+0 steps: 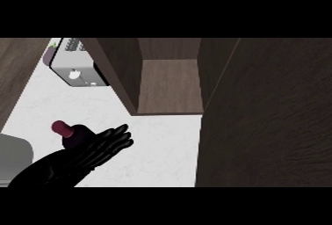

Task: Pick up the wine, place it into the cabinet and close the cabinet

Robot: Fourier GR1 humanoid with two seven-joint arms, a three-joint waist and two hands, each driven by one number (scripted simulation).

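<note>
white speckled bench (162, 145) fills the middle of the head view, with a wooden panel along the far left edge and a pale grey object (14, 156) at the lower left whose nature cannot be told. near the upper left stands a silver toaster (77, 70), close beside the cabinet's left wall. lower down, the left hand (91, 151) comes in from the bottom left, black against the bench; its fingers (115, 136) lie close together and nearly straight, pointing up and to the right, right alongside the wine (70, 132). the wine is a dark bottle with a reddish top, tilted so the top points up and left, and its body is mostly hidden behind the hand; whether the thumb wraps round it cannot be told. up and to the right of the bottle is the cabinet (168, 83), dark wood, open, its brown inner shelf bare to view. further right the cabinet door (266, 123) stands swung open, a broad dark wooden slab covering the whole right side. the right hand does not show.
</note>
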